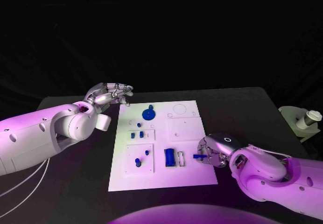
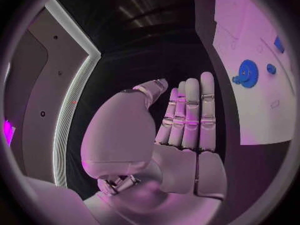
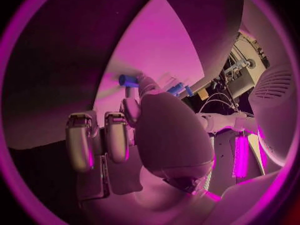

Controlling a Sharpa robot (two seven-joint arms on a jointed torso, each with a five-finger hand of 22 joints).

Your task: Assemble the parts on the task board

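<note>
- The white task board lies flat in the middle of the black table, its long side running away from the robot.
- The right hand sits at the board's near right edge, fingers curled in, and pinches a small blue part at its fingertips; the part reaches in over the board's edge.
- In the right wrist view the same part shows as a short blue peg-like piece at the fingertips, though the fisheye bend makes its exact shape hard to tell.
- Just beside that part, a blue rectangular block stands in the board's near middle, next to a narrow slot.
- A blue gear lies on the board's far left part; the left wrist view also shows it.
- Smaller blue pieces sit in the left-hand recesses between the gear and the near edge.
- The left hand hovers off the board's far left corner, holding nothing; its fingers are straight and pressed side by side.
- A pale fixture stands at the table's far right edge, well apart from the board.
</note>
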